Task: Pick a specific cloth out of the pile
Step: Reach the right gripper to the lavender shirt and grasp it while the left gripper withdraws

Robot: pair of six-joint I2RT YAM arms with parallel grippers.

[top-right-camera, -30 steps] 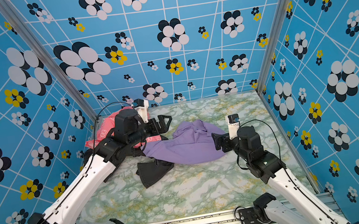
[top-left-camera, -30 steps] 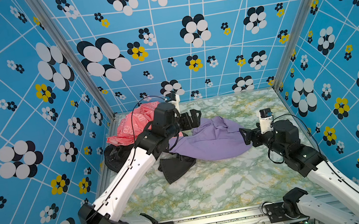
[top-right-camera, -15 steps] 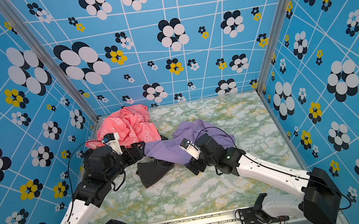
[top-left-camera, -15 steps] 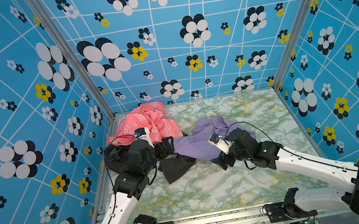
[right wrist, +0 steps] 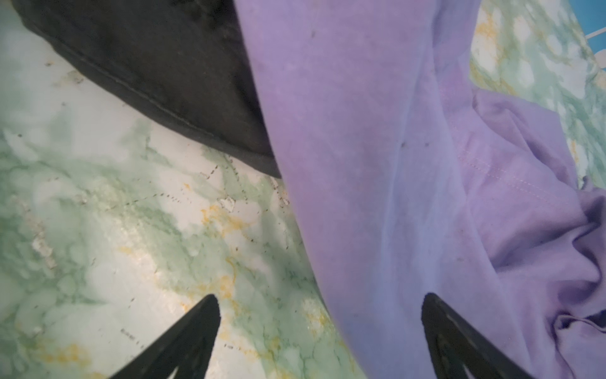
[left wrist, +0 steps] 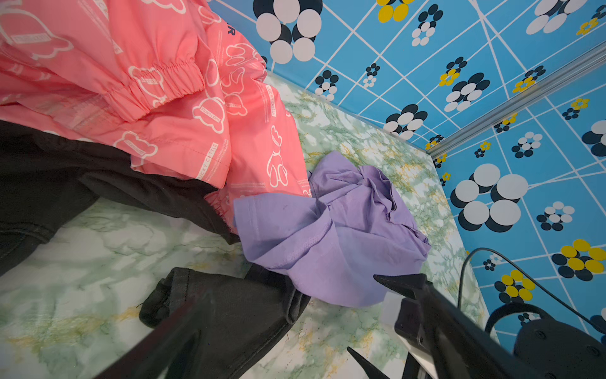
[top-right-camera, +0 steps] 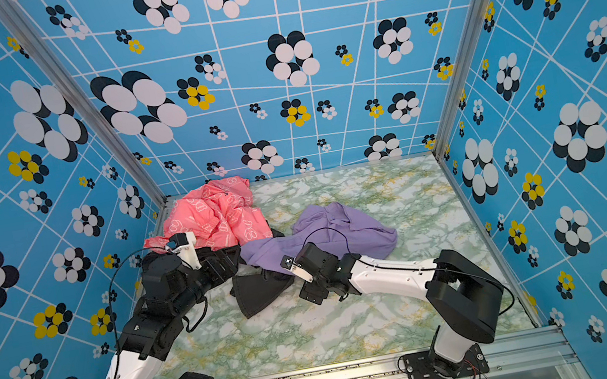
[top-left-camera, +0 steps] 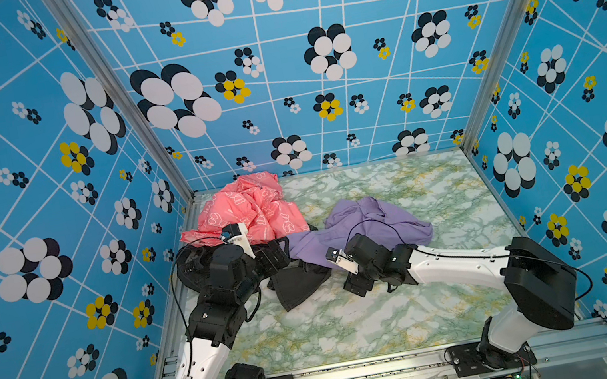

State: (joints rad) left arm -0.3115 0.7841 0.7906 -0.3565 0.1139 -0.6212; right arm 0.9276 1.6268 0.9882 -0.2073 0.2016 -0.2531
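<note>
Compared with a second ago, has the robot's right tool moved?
Yes. In a top view the right tool has swung left, away from the right wall, and now sits near the unmoved black cloth.

Thin lavender fabric cloth (top-left-camera: 356,210): plain, no print. Crumpled coral-pink garment (top-left-camera: 250,208): white outline figures and lettering. Soft black fabric piece (top-left-camera: 297,284): unpatterned. Flat marbled tabletop (top-left-camera: 359,324): green-white, yellow veins. Three enclosure walls (top-left-camera: 273,77): blue, white lines, black-white-yellow flowers.
</note>
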